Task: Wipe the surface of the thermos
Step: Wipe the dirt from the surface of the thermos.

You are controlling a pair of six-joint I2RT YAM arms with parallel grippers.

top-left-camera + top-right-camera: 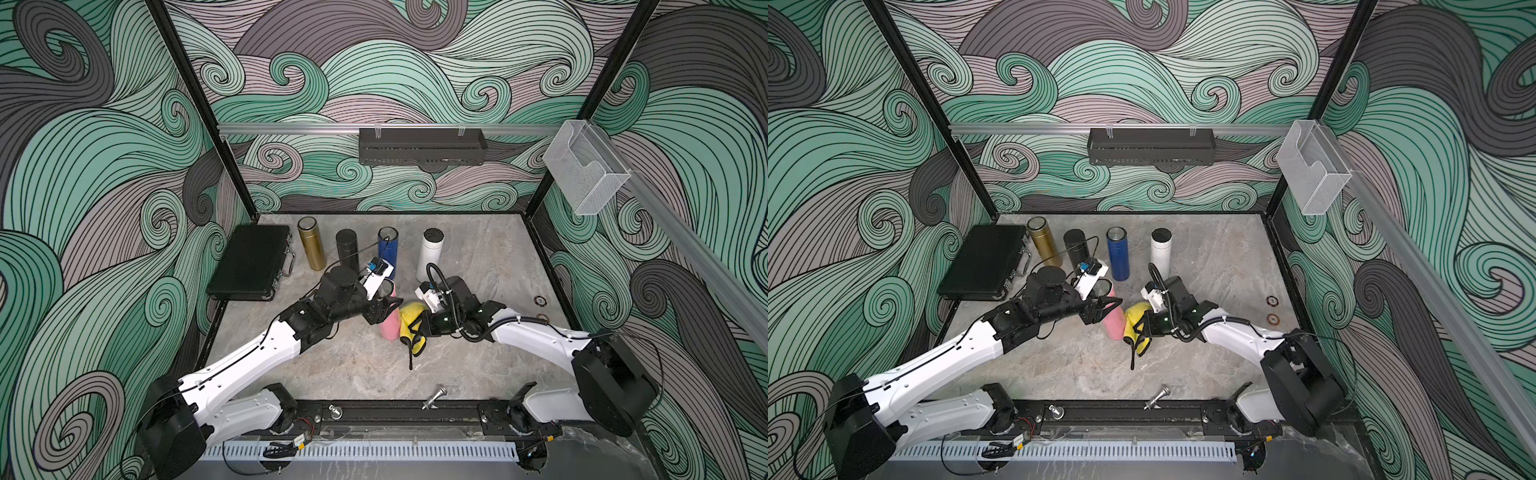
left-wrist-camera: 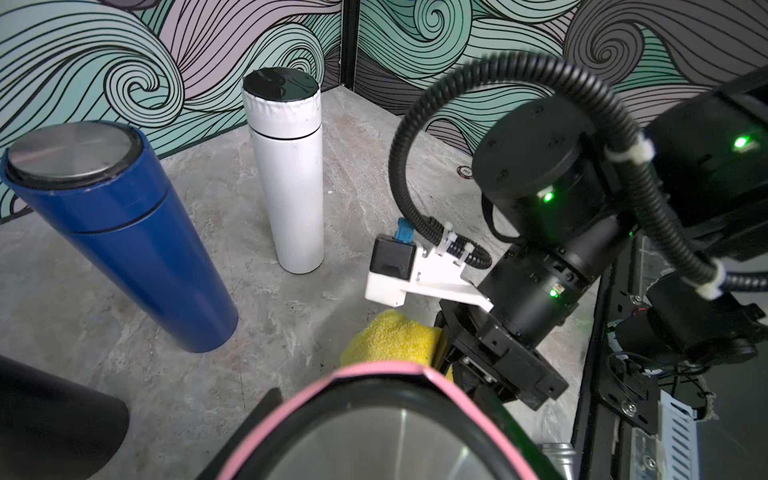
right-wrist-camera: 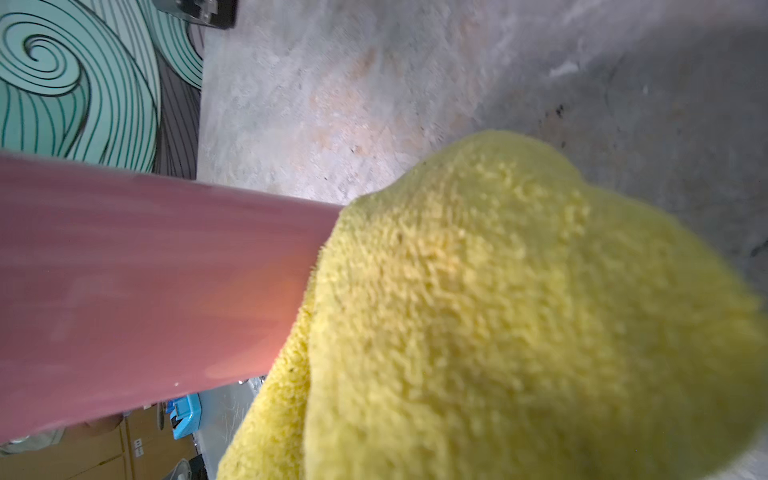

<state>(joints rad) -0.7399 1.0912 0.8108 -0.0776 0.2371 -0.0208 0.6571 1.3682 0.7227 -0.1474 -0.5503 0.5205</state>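
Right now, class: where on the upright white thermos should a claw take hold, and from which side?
Probably mid-body, below the lid seam of the white thermos, claw level, coming from the front: it stands upright, a plain cylinder, with clear gaps to either side.

Both top views look steeply down from over the base rail (image 1: 374, 413) toward the back wall (image 1: 374, 62). Both wrist views sit close, sharing thermos (image 2: 382, 365) and cloth (image 2: 395, 336).

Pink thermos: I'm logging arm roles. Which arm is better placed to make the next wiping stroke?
Right. The right gripper is shut on the yellow cloth against the pink thermos; the left gripper grips the thermos's top, steadying it.
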